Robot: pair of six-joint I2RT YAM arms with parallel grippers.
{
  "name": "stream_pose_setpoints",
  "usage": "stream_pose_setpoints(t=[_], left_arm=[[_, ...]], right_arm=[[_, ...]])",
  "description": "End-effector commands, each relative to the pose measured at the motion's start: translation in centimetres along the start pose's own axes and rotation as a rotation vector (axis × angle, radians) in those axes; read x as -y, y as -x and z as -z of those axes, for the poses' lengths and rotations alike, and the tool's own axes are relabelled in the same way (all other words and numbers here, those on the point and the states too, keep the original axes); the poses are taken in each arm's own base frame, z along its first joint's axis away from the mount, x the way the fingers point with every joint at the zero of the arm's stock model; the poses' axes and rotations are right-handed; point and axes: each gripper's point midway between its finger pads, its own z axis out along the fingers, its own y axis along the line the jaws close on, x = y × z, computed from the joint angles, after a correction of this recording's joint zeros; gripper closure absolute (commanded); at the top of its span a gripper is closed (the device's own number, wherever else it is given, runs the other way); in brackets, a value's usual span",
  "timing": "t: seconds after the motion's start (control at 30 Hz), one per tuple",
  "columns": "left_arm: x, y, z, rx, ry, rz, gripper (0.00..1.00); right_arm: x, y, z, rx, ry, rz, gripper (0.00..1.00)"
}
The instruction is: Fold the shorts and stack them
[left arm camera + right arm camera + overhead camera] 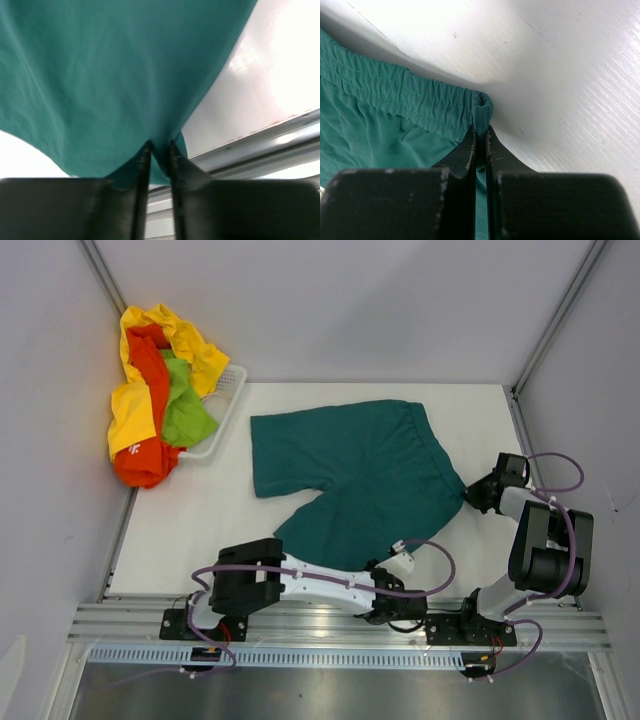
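1. Only the top view shows the teal shorts (350, 465) spread flat on the desk (200, 530), with the other shorts (150, 400) heaped over the basket (232, 390) at far left.
2. In the wrist views, the left hand (159, 147) pinches the near edge of the cloth, its fingers narrowly apart.
3. The right hand (480, 131) is clamped tight on the waistband corner.

Left arm (320, 585), right arm (540, 540): black joints, white links, purple cables (453, 562); scuffed black fingers (465, 155); bases at six o'clock.

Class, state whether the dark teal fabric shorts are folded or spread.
Spread: the dark teal fabric shorts lie opened out, both legs separately visible.
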Motion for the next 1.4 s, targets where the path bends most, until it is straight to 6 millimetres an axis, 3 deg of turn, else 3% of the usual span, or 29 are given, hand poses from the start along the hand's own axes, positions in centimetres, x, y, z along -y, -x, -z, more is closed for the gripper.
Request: stream_pose_setpoints(t=[0.0, 0.07, 0.2, 0.33, 0.47, 0.57, 0.7, 0.77, 0.8, 0.87, 0.9, 1.0, 1.17, 1.23, 1.37], left_arm=[[-2.4, -0.7, 0.2, -0.012, 0.076, 0.015, 0.84], [-3.3, -1.3, 0.2, -0.020, 0.107, 0.012, 1.00], [-4.7, -0.9, 1.0, -0.005, 0.127, 0.015, 1.00], [-6.1, 0.7, 2.5, 0.031, 0.100, -0.012, 1.00], [-7.1, 4.0, 5.0, 0.088, -0.076, 0.010, 1.00], [-8.4, 6.7, 5.1, 0.117, -0.259, 0.058, 1.00], [-11.6, 8.6, 3.8, 0.112, -0.224, 0.064, 1.00], [-13.3, 8.3, 2.3, 0.068, -0.149, 0.059, 1.00], [-13.3, 8.1, 1.2, 0.033, -0.114, 0.060, 0.82], [-13.6, 7.8, 0.3, 0.001, -0.069, 0.053, 0.64], [-13.5, 7.6, -0.3, -0.008, -0.056, 0.054, 0.46], [-13.5, 7.2, -1.0, -0.018, -0.015, 0.072, 0.29], [-17.2, 7.6, 0.6, 0.020, 0.125, 0.142, 0.23], [-16.6, 7.9, 1.2, 0.034, 0.068, 0.140, 0.25], [-14.4, 8.3, 4.4, 0.107, -0.019, 0.160, 0.25]], right_arm=[[-1.1, 2.1, 1.1, 0.053, 0.019, 0.003, 1.00], [-1.2, 2.3, 1.2, 0.059, 0.019, 0.000, 1.00], [-1.6, 2.7, 1.4, 0.063, 0.019, 0.002, 1.00], [-1.7, 2.9, 1.4, 0.062, 0.018, 0.003, 1.00], [-1.5, 2.8, 1.4, 0.059, 0.007, 0.009, 1.00], [-1.4, 2.8, 1.3, 0.059, -0.001, 0.013, 1.00], [-1.5, 2.8, 1.2, 0.058, -0.001, 0.010, 1.00], [-1.7, 2.7, 1.1, 0.056, 0.002, 0.013, 1.00], [-1.7, 2.7, 1.0, 0.053, 0.002, 0.013, 1.00], [-1.8, 2.6, 0.9, 0.050, 0.000, 0.016, 1.00], [-1.9, 2.7, 0.9, 0.054, 0.001, 0.018, 1.00], [-1.9, 2.7, 0.7, 0.050, -0.002, 0.022, 1.00], [-1.9, 2.4, 0.3, 0.040, -0.003, 0.023, 1.00], [-1.9, 2.1, 0.2, 0.035, -0.003, 0.027, 1.00], [-1.9, 2.1, 0.0, 0.033, -0.003, 0.028, 1.00]])
